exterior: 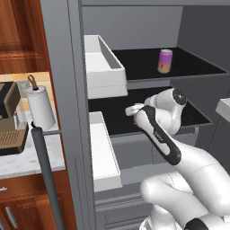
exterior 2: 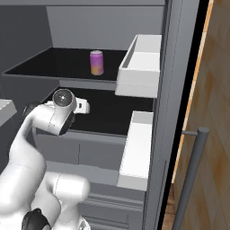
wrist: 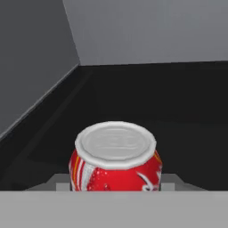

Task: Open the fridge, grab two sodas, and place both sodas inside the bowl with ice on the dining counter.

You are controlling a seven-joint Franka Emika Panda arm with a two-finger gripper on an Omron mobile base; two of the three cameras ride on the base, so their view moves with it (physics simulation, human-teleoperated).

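One red-and-white aluminium soda can (wrist: 115, 158) sits directly in front of the hand (wrist: 115, 187), low in the hand view and centred between its two sides. The can's silver lid faces the camera and its red body runs away beneath it; the base views do not show clearly whether it stands or lies on the shelf. The finger tips are not distinguishable against the can, so whether the hand has closed on it or merely brackets it cannot be told; the opening looks middling, about a can's width.

In the left base view the white arm reaches into the tall matte-grey fridge (exterior: 60, 90), its wrist over the lower black shelf (exterior: 112, 114), with a patch of red and white just visible at its tip. A white door bin (exterior: 102, 152) stands just beside the arm on its left, the tightest edge for any withdrawal. Judged from this, the way out is straight back towards the base, where the room is open.

Further in and one level up, the pink-purple soda can with an orange-yellow band (exterior: 165, 61) stands upright on the upper black shelf (exterior: 148, 63), well apart from the hand. An upper white door bin (exterior: 101, 65) flanks that shelf.
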